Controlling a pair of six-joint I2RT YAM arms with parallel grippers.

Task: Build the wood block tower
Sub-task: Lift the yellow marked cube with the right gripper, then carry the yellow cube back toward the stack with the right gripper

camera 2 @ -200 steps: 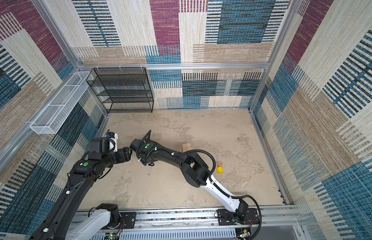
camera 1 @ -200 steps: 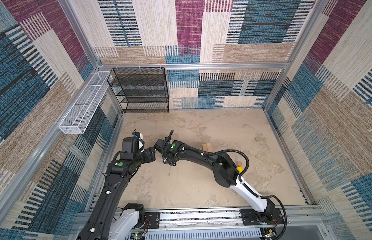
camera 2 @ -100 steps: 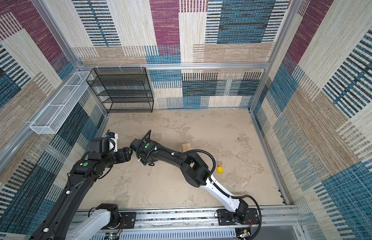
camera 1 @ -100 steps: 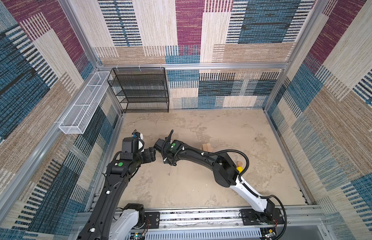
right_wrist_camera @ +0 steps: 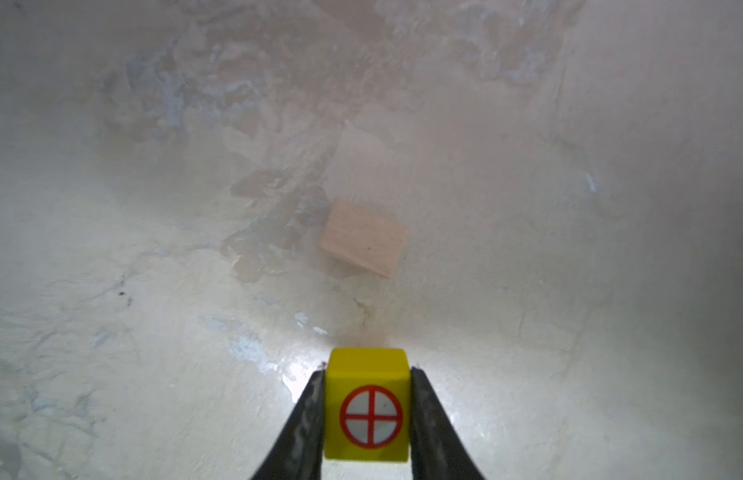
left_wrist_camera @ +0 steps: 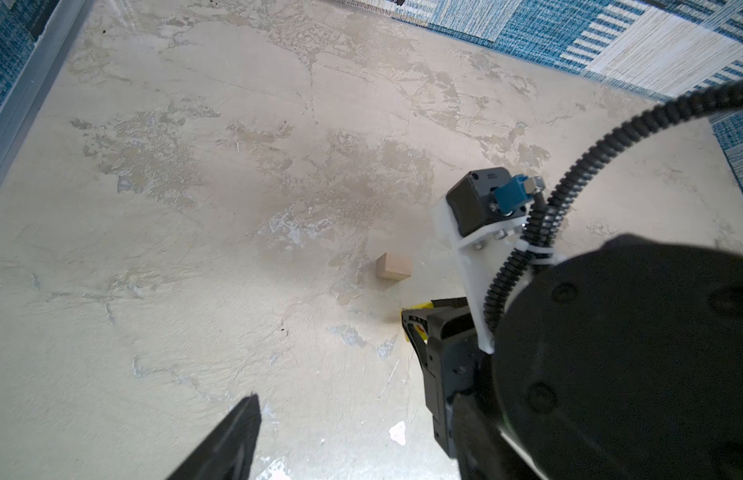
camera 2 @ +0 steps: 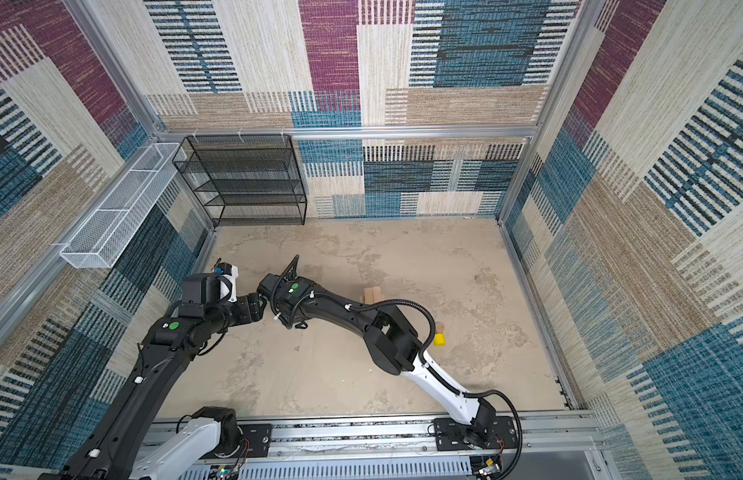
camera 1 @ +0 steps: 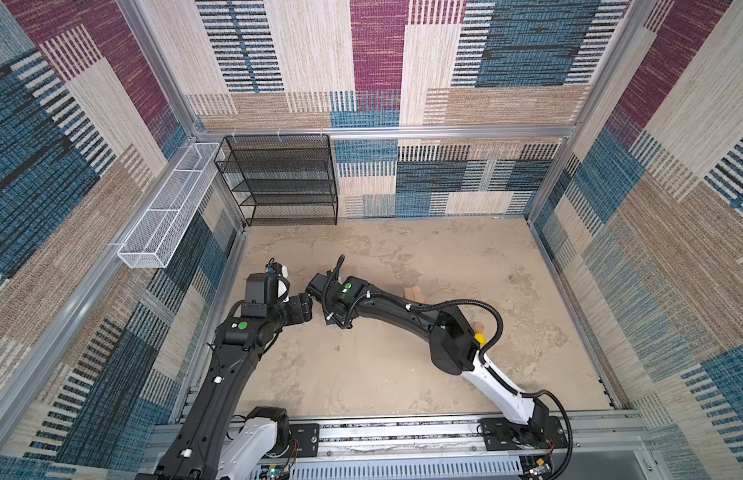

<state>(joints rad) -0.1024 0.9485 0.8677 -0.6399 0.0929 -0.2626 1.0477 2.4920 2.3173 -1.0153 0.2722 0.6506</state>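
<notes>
Early stage, no tower standing in any view. Right hand [right_wrist_camera: 367,374] narrow, clamped on the red-marked yellow cube [right_wrist_camera: 367,409], a finger on each side face, red cross-in-circle mark facing the wrist camera. Can't tell if the cube is off the surface [camera 1: 361,374] or resting on it. Landmark = black wire rack [camera 1: 278,178] at the back wall. The two hands meet out in front of the rack, toward the robot's base, and the held cube is there too. Small tan cube [left_wrist_camera: 394,266] lies on the surface near the held one, apart from it, nothing on top; hidden under the arms in both top views. Left hand [camera 1: 304,306] is close by the right one. Both fingers show, standing wide open; nothing seen in it. Pair of tan bricks [camera 1: 415,294] side by side, touching, farther from the rack, partly behind the right arm. Possibly the tower base, can't tell if anything is stacked there. Yellow piece [camera 1: 481,338] and round tan piece [camera 1: 479,327] farther from the rack again, loose, just beside each other. Done: one block in a grip. Left: nearly all the stacking, as I judge it from these views
</notes>
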